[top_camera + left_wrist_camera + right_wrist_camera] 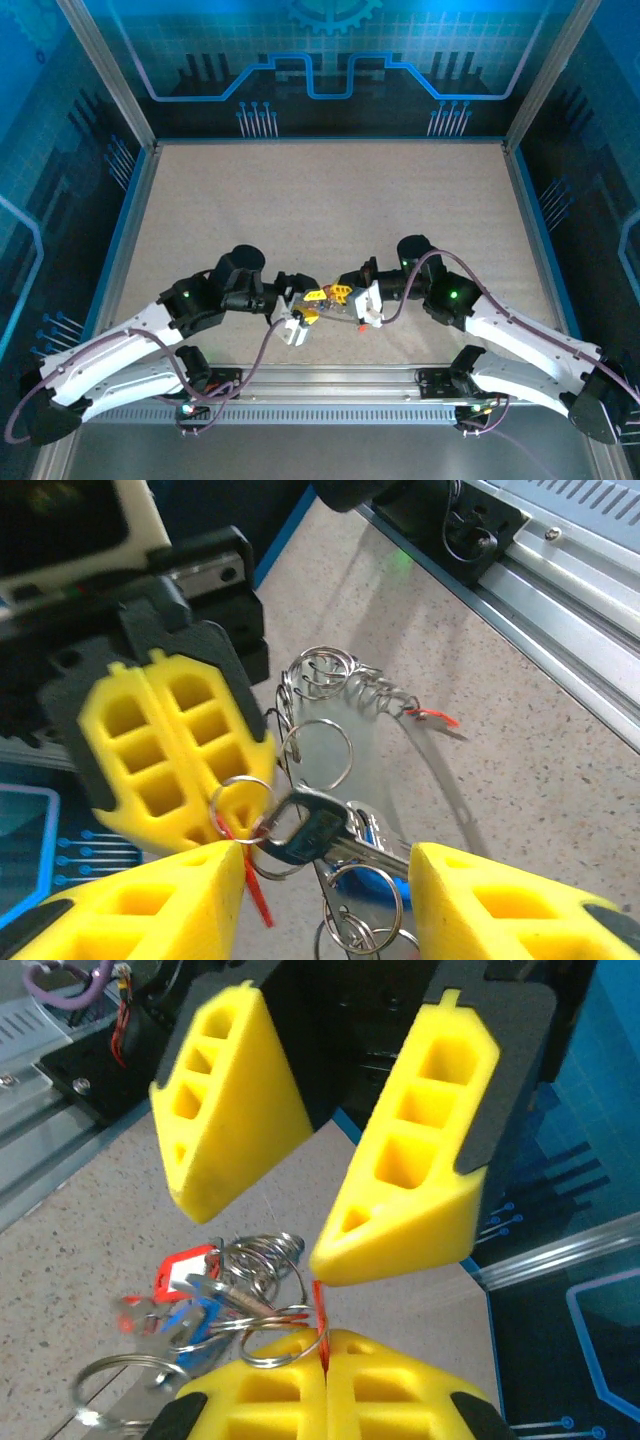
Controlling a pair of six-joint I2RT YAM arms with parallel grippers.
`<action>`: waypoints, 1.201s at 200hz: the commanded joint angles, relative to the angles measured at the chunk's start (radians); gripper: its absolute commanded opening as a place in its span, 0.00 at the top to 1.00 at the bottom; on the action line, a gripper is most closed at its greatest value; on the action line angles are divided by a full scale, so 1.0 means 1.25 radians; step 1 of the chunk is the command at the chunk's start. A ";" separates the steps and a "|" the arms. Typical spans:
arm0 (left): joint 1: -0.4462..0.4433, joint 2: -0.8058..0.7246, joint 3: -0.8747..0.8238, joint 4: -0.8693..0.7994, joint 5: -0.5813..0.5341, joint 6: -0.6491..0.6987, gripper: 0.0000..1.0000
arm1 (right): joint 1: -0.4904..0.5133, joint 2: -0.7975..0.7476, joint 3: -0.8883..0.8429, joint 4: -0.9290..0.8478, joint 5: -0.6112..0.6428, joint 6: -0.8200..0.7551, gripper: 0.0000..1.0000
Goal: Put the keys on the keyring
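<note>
Left tool released, straddling a key beside the keyring. Right tool clenched on a small ring. Step: threading, probably. Next: close squarely on key.

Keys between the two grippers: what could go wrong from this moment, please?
1. The right gripper is shut on only a small ring. If that pinch slips, the whole bunch may drop onto the table.
2. The left gripper stands open around a silvery key, with loose rings crowded beside it. Closing now could catch a ring instead of the key.
</note>
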 commanded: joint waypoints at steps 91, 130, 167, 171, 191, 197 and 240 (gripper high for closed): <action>-0.006 -0.069 -0.161 0.310 -0.150 -0.299 0.30 | 0.014 0.001 0.010 0.104 0.116 0.102 1.00; -0.005 -0.165 -0.172 0.226 -0.168 -0.426 0.01 | 0.013 -0.001 0.006 0.107 0.150 0.112 1.00; -0.005 -0.171 -0.150 0.171 -0.303 -0.660 0.01 | 0.014 0.000 0.007 0.107 0.145 0.110 1.00; -0.004 -0.163 -0.143 0.162 -0.303 -0.672 0.01 | 0.013 0.001 0.008 0.107 0.146 0.110 1.00; -0.005 -0.117 -0.115 0.133 -0.274 -0.707 0.01 | 0.013 0.005 0.016 0.107 0.153 0.114 1.00; -0.005 -0.103 -0.112 0.134 -0.268 -0.714 0.01 | 0.013 0.005 0.018 0.105 0.155 0.116 1.00; -0.022 -0.059 -0.134 0.212 -0.296 -0.691 0.22 | 0.014 0.006 0.026 0.097 0.177 0.129 1.00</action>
